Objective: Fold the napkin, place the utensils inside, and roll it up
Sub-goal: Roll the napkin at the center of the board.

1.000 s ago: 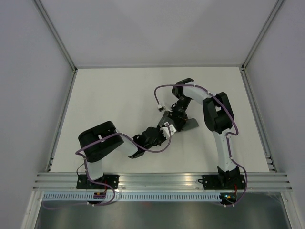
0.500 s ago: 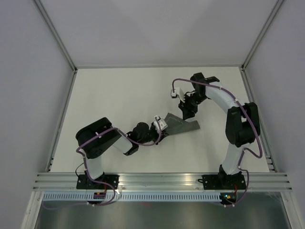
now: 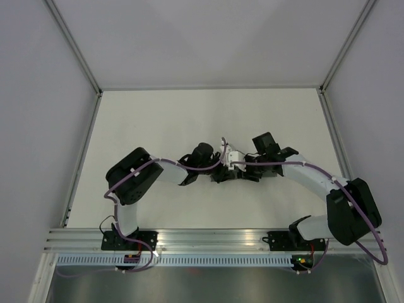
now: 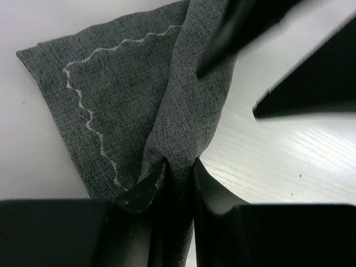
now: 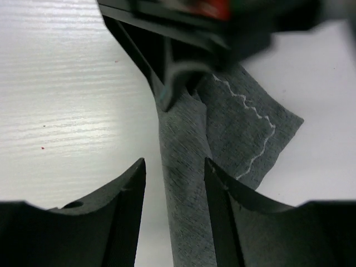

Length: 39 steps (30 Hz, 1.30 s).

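The napkin [image 4: 122, 100] is a dark grey cloth with a pale wavy stitched hem, drawn into a narrow roll with a flat flap to one side. My left gripper [image 4: 179, 164] is shut on one end of the roll. My right gripper [image 5: 174, 162] faces it from the other end, open, with the roll [image 5: 183, 183] lying between its fingers and a gap on the left side. In the top view both grippers [image 3: 218, 172] [image 3: 245, 172] meet at the table's middle and cover most of the cloth. The utensils are hidden.
Pale wood-grain table [image 3: 158, 120] enclosed by grey walls. The right arm's elbow [image 3: 350, 214] hangs over the near right edge. Purple cables [image 3: 265, 165] loop along both arms.
The right arm swung from the far side round to the right of the napkin and rose a little with its jaws wider apart. The left gripper carried the cloth slightly rightward, still shut.
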Each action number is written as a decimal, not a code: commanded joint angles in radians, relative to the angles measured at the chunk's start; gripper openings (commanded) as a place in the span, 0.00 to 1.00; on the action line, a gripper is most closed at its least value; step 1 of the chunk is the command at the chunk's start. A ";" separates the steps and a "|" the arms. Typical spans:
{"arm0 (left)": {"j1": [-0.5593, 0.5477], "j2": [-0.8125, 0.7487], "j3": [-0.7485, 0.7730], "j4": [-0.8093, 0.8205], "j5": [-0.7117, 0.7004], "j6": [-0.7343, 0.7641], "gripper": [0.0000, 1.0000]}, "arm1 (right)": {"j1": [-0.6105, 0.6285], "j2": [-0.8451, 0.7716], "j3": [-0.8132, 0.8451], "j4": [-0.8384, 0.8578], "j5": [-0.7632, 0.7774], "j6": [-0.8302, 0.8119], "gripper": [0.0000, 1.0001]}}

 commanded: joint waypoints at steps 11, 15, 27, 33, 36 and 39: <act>0.018 0.133 0.190 -0.653 0.086 -0.067 0.02 | 0.081 -0.111 -0.263 0.377 0.214 -0.017 0.54; 0.031 0.135 0.200 -0.670 0.119 -0.076 0.02 | 0.081 -0.092 -0.296 0.427 0.240 -0.038 0.53; 0.077 0.136 0.269 -0.793 0.143 -0.182 0.13 | 0.081 -0.057 -0.377 0.505 0.318 -0.040 0.14; 0.101 0.101 0.285 -0.775 0.133 -0.344 0.36 | 0.061 -0.014 -0.343 0.458 0.294 -0.031 0.00; 0.121 0.069 0.254 -0.697 0.129 -0.442 0.45 | 0.026 0.021 -0.280 0.366 0.246 -0.038 0.00; 0.147 0.009 0.205 -0.617 0.135 -0.559 0.47 | -0.008 0.082 -0.202 0.275 0.203 -0.061 0.00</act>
